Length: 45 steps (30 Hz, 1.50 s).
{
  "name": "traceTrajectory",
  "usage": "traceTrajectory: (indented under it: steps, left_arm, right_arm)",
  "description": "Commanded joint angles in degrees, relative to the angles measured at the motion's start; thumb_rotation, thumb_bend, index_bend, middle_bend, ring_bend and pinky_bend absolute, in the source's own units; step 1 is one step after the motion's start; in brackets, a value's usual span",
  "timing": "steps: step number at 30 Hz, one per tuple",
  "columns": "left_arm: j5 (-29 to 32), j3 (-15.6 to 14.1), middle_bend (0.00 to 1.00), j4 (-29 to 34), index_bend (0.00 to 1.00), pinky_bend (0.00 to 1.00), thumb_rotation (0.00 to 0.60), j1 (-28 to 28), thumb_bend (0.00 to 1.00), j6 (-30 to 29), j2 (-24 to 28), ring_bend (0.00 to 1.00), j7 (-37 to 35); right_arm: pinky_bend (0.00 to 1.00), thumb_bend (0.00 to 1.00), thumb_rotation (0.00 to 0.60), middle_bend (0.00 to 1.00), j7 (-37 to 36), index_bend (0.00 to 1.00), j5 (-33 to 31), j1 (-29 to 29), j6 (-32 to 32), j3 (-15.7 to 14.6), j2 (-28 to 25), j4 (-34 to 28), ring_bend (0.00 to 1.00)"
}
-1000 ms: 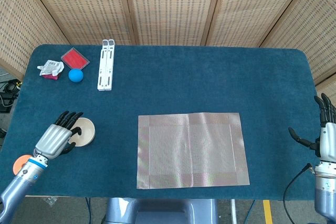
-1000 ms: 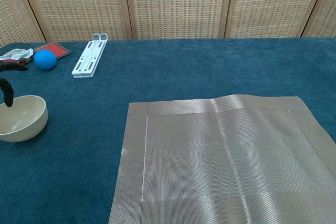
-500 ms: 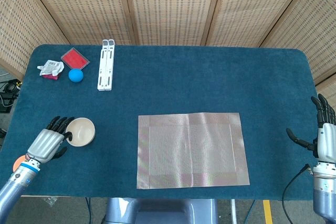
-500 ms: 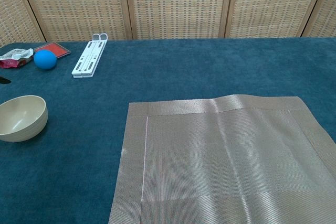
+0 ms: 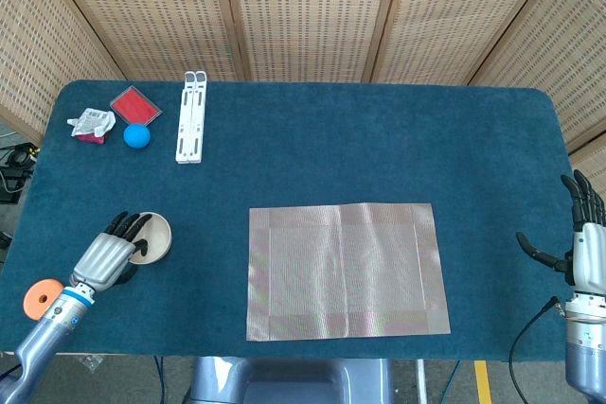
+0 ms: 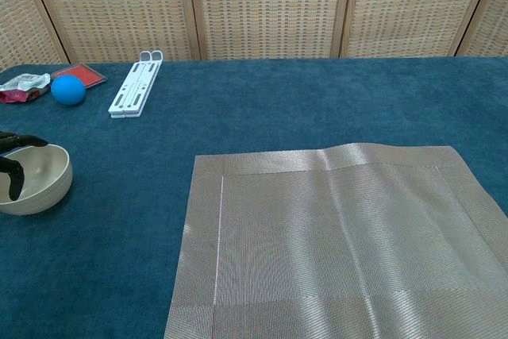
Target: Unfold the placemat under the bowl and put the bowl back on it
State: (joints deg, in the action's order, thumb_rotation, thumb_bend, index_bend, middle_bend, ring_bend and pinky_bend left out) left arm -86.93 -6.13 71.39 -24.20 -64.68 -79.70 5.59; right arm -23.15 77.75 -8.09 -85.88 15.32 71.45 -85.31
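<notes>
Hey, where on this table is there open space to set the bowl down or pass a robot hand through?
The unfolded placemat is bare. Open cloth runs between the bowl and the placemat's left edge, and across the table's far middle and right. The far-left corner is crowded: blue ball, red box, wrapper, white folding stand.

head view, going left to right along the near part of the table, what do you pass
left hand → bowl → placemat → right hand
</notes>
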Motion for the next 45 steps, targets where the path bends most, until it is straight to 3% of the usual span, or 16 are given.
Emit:
traceTrajectory:
  steps: [1,11,19,27,34,45]
  left_arm:
    - [-0.1,0.3,0.00,-1.1,0.50,0.00,0.600,-0.3,0.38,0.8,-1.2,0.00,0.1]
    - [-1.7,1.1,0.00,-3.9,0.71,0.00,0.600,-0.8,0.55,0.5,-4.1,0.00,-1.9]
    - [-3.0,3.5,0.00,-2.5,0.72,0.00,0.600,-3.8,0.55,1.1,-4.1,0.00,-2.0]
    - [-4.8,9.5,0.00,4.3,0.72,0.00,0.600,-12.3,0.55,4.4,-6.0,0.00,1.3]
    - [-4.7,13.7,0.00,4.0,0.72,0.00,0.600,-20.7,0.55,10.2,-13.6,0.00,3.6]
    - [-1.0,15.7,0.00,-3.8,0.71,0.00,0.600,-29.7,0.55,19.1,-27.7,0.00,6.8]
  right_arm:
    - [0.00,0.35,0.600,0.00,0.0,0.12,0.0,0.0,0.1,0.0,0.0,0.0,0.00]
    - [0.00,0.35,0.600,0.00,0.1,0.12,-0.3,-0.1,0.2,0.0,0.2,0.3,0.00]
    - [0.00,0.35,0.600,0.00,-0.2,0.12,-0.8,-0.3,0.5,0.4,0.2,0.7,0.00]
    - [0.00,0.35,0.600,0.00,-0.7,0.12,-1.6,-0.5,1.2,0.8,0.3,1.4,0.00]
    - [0.00,0.35,0.600,0.00,-1.9,0.12,-3.2,-0.6,2.1,1.6,0.1,2.4,0.00]
    - [0.00,0.35,0.600,0.00,-3.3,0.12,-4.5,-0.5,2.9,2.5,-0.3,3.3,0.00]
